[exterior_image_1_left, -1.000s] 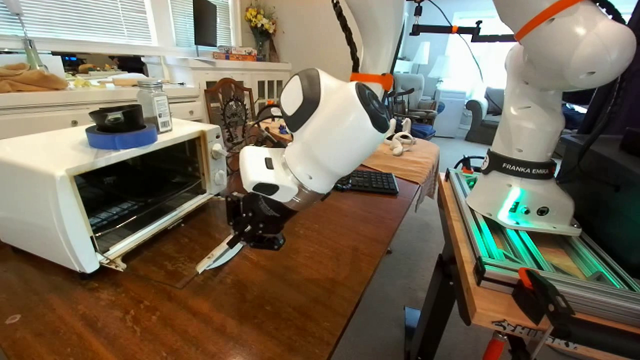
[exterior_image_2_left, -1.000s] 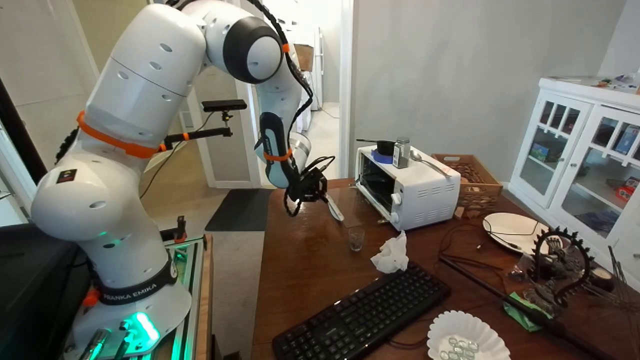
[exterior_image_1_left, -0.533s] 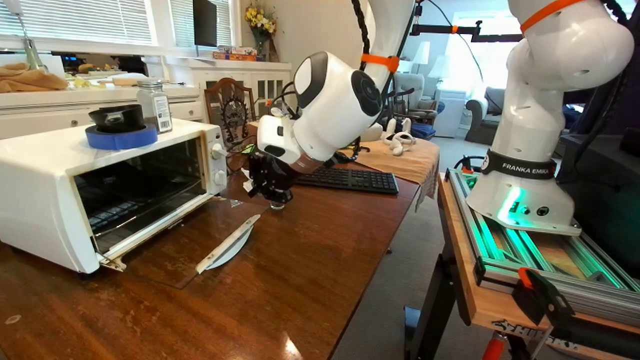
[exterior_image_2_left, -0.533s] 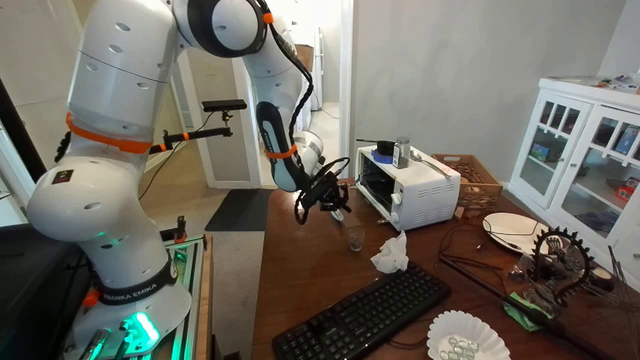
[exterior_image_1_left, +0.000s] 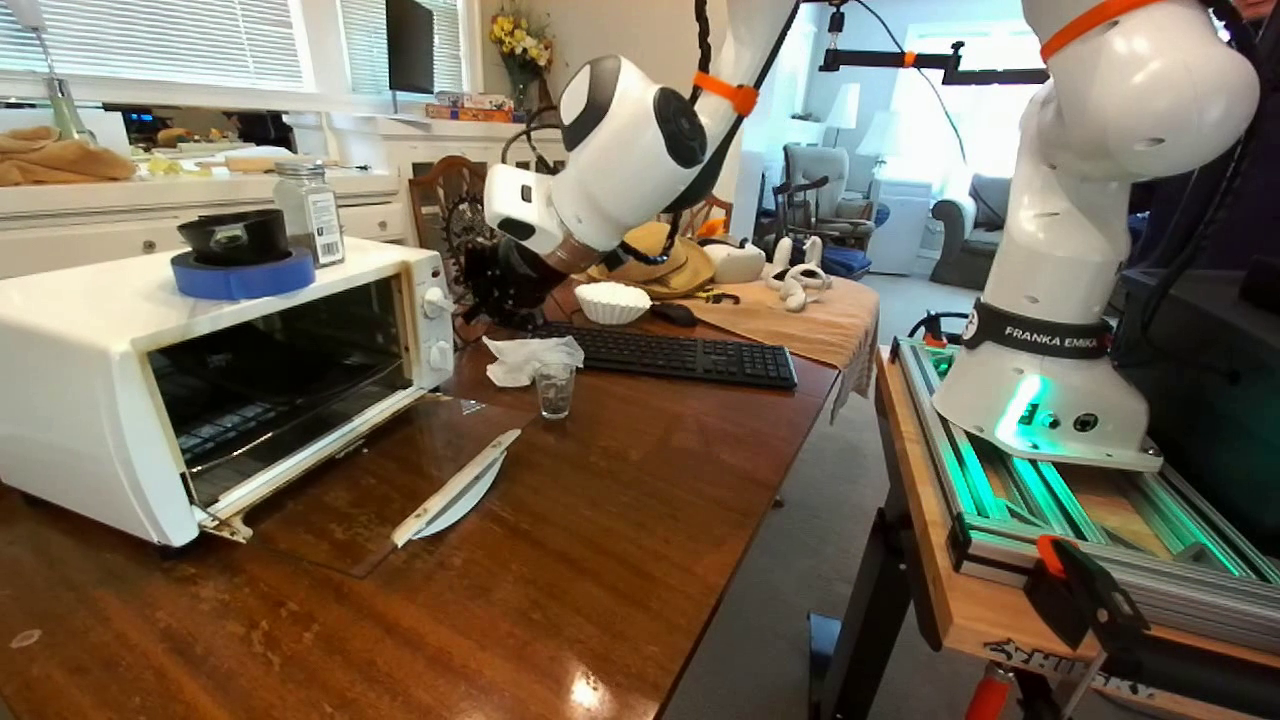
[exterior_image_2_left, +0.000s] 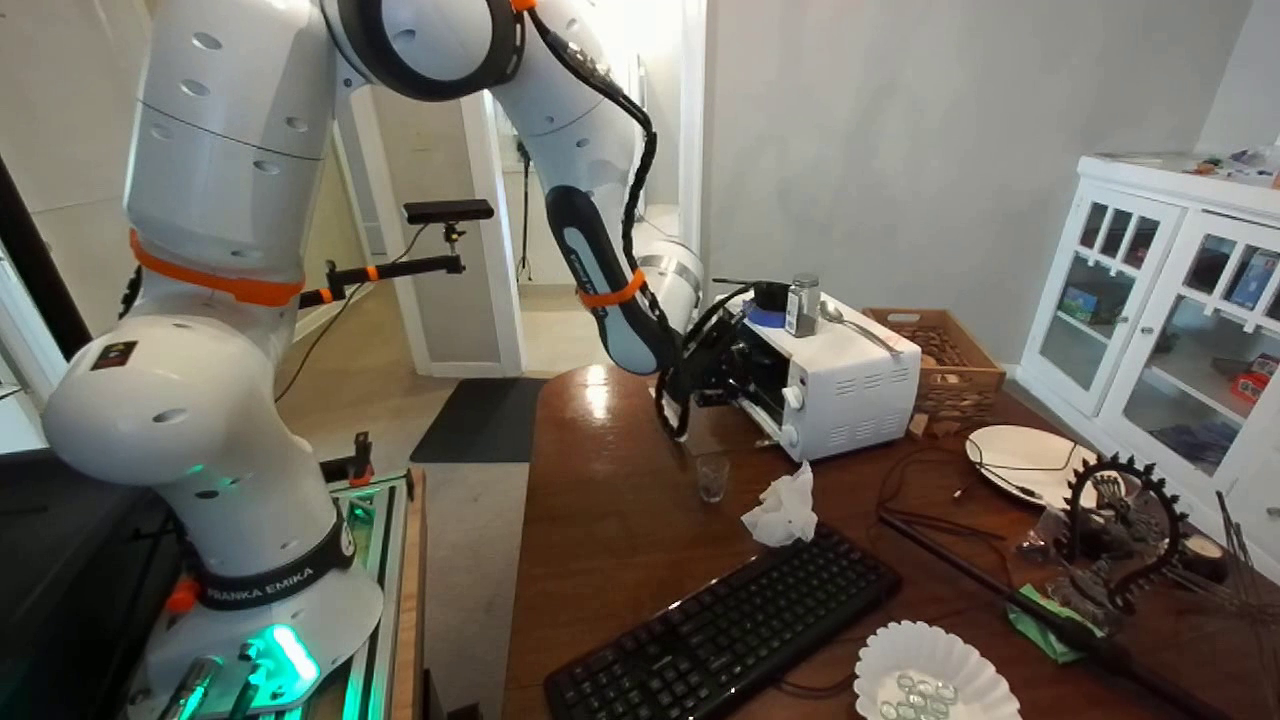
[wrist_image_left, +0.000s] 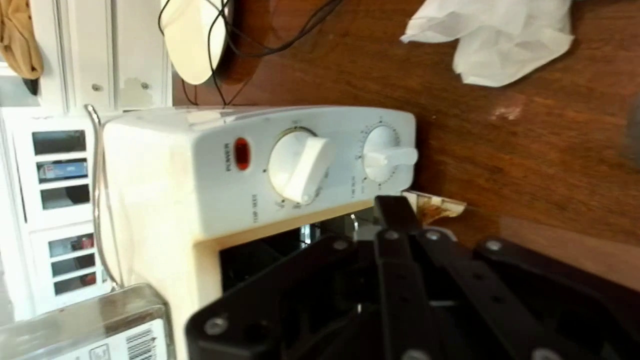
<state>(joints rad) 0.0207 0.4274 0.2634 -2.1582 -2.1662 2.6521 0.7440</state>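
Note:
My gripper (wrist_image_left: 400, 215) appears shut, with nothing visible between its fingertips. In an exterior view the gripper (exterior_image_1_left: 492, 300) is in the air beside the knob end of a white toaster oven (exterior_image_1_left: 80, 350). In another exterior view the gripper (exterior_image_2_left: 735, 388) overlaps the oven's front (exterior_image_2_left: 855, 395). In the wrist view, the knob panel (wrist_image_left: 345, 185) has a large knob (wrist_image_left: 300, 165), a smaller knob (wrist_image_left: 382, 155) and a red lamp (wrist_image_left: 242, 154). The fingertips appear just below the smaller knob; contact cannot be told. The oven door is down, its handle (exterior_image_1_left: 455, 490) above the table.
A glass (exterior_image_1_left: 555, 390), crumpled white paper (exterior_image_1_left: 520, 362) and a black keyboard (exterior_image_1_left: 690, 358) are near the gripper. A jar (exterior_image_1_left: 312, 215), blue tape (exterior_image_1_left: 243, 275) and black pan (exterior_image_1_left: 235, 235) stand on the oven. A spoon (exterior_image_2_left: 860, 328), basket (exterior_image_2_left: 945, 360), plate (exterior_image_2_left: 1025, 450) and fluted bowl (exterior_image_2_left: 935, 655) also show.
My gripper has left the lowered door's handle, risen and moved across to the oven's knob end. The glass and paper are uncovered in an exterior view. The door stays down.

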